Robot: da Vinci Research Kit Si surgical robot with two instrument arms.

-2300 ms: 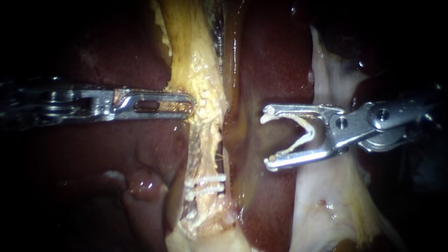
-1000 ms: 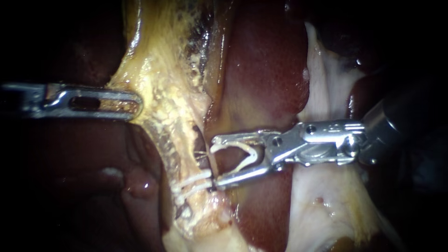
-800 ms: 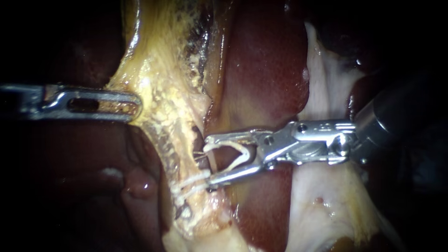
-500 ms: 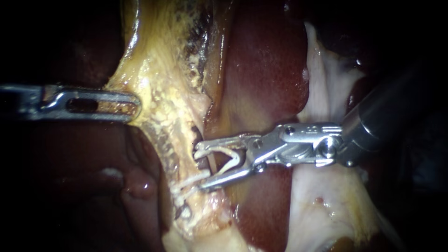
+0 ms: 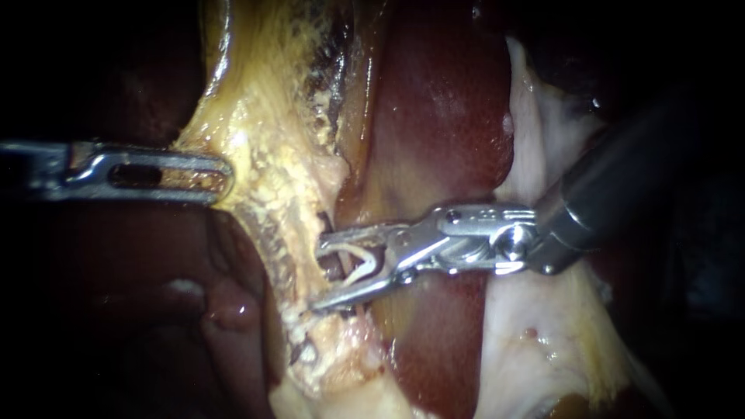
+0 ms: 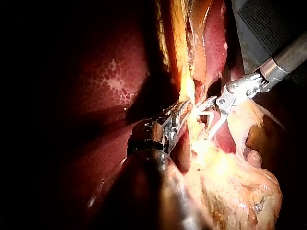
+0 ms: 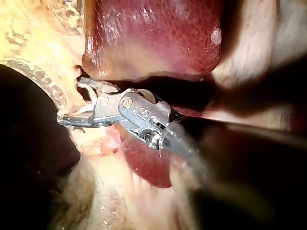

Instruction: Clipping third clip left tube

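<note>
my left instrument (image 5: 225, 175) has its slotted steel jaws clenched on one edge of the ragged yellow fatty strip (image 5: 272, 155). my right instrument (image 5: 320, 276) meets that strip's opposite edge, its jaws grasping a white v-shaped clip (image 5: 358, 262), tips apart. the thin tube (image 5: 334, 268) sits in a gap in the strip, between the clip's legs. the dark red liver (image 5: 442, 116) lies just beside the strip.

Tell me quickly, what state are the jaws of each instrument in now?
Left instrument: jaws shut on the yellow fatty tissue.
Right instrument: jaws holding the white V-shaped clip, not yet squeezed flat.
</note>
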